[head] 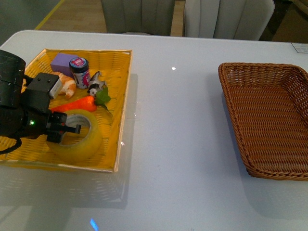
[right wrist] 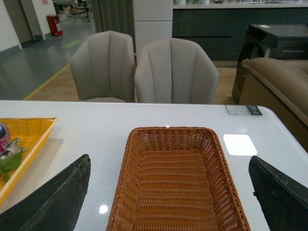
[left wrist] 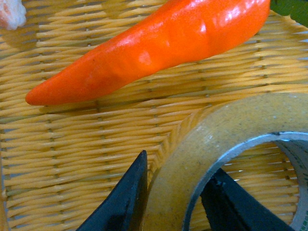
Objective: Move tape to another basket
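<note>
White tabletop (head: 192, 144) carries two baskets, well apart. The tape (head: 89, 139) lies flat in the yellow basket (head: 123, 108), core opening facing up, just beside a carrot (head: 77, 103). The left tool (head: 62, 129) grips the tape's wall, one finger outside and one inside the core. The right tool (right wrist: 168, 161) is spread wide in front of the brown basket (head: 231, 96).

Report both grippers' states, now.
Left gripper: jaws closed on the tape, one inside its ring.
Right gripper: open, holding nothing.
</note>
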You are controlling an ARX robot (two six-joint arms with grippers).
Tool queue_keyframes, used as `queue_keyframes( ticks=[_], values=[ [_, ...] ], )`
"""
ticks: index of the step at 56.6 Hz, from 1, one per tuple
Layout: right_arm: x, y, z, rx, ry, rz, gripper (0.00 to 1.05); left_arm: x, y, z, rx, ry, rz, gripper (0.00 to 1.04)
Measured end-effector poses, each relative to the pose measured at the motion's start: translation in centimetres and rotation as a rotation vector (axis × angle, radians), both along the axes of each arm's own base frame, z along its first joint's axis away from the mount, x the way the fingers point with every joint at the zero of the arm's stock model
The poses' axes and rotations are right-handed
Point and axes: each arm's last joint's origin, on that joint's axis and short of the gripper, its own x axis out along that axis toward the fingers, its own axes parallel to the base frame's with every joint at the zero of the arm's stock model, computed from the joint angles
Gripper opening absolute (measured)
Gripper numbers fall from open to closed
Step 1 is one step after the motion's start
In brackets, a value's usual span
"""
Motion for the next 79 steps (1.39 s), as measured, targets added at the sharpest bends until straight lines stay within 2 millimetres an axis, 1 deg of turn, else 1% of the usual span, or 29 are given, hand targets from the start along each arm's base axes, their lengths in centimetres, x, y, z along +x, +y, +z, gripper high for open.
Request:
queue_keyframes(
  ticks=[2,9,15,21,26,27,35,38,43,48,52,57,59,62,64,68,73,79],
  values=[
    [0.0,0.0,0.0,0.000,0.000,0.000,0.96,0.0,0.0,0.2,-0.002,-0.004,0.003,0.19],
    [0.0,0.0,0.0,0.000,0.000,0.000,0.96,-0.1,0.2,1.1,-0.010,-0.021,0.016,0.16],
    [0.0,0.0,0.0,0.000,0.000,0.000,0.96,-0.4,0.4,2.7,-0.045,-0.052,0.026,0.16],
    [0.0,0.0,0.0,0.000,0.000,0.000,0.96,-0.6,0.4,5.2,-0.070,-0.106,0.033,0.16],
    [0.0,0.0,0.0,0.000,0.000,0.000,0.96,-0.6,0.1,8.1,-0.090,-0.170,0.028,0.16],
    [0.0,0.0,0.0,0.000,0.000,0.000,0.96,-0.5,0.1,8.4,-0.092,-0.177,0.028,0.16],
    [0.0,0.0,0.0,0.000,0.000,0.000,0.96,-0.7,-1.2,12.5,-0.125,-0.247,0.012,0.16],
    [0.0,0.0,0.0,0.000,0.000,0.000,0.96,-0.8,-2.5,14.4,-0.144,-0.273,-0.015,0.16],
    [0.0,0.0,0.0,0.000,0.000,0.000,0.96,-1.1,-4.9,16.8,-0.177,-0.301,-0.067,0.16],
    [0.0,0.0,0.0,0.000,0.000,0.000,0.96,-1.6,-7.0,18.3,-0.215,-0.318,-0.113,0.16],
    [0.0,0.0,0.0,0.000,0.000,0.000,0.96,-2.2,-9.3,19.6,-0.270,-0.321,-0.166,0.16],
    [0.0,0.0,0.0,0.000,0.000,0.000,0.96,-3.0,-11.8,20.5,-0.317,-0.316,-0.216,0.16],
    [0.0,0.0,0.0,0.000,0.000,0.000,0.96,-3.6,-13.2,20.8,-0.340,-0.308,-0.248,0.16],
    [0.0,0.0,0.0,0.000,0.000,0.000,0.96,-4.3,-14.5,21.0,-0.358,-0.299,-0.282,0.16],
    [0.0,0.0,0.0,0.000,0.000,0.000,0.96,-5.0,-15.8,21.1,-0.371,-0.289,-0.315,0.16],
    [0.0,0.0,0.0,0.000,0.000,0.000,0.96,-6.1,-17.4,21.4,-0.393,-0.277,-0.368,0.16],
    [0.0,0.0,0.0,0.000,0.000,0.000,0.96,-7.4,-19.0,21.8,-0.420,-0.268,-0.432,0.16],
    [0.0,0.0,0.0,0.000,0.000,0.000,0.96,-7.9,-19.4,22.3,-0.424,-0.277,-0.440,0.16]
  ],
)
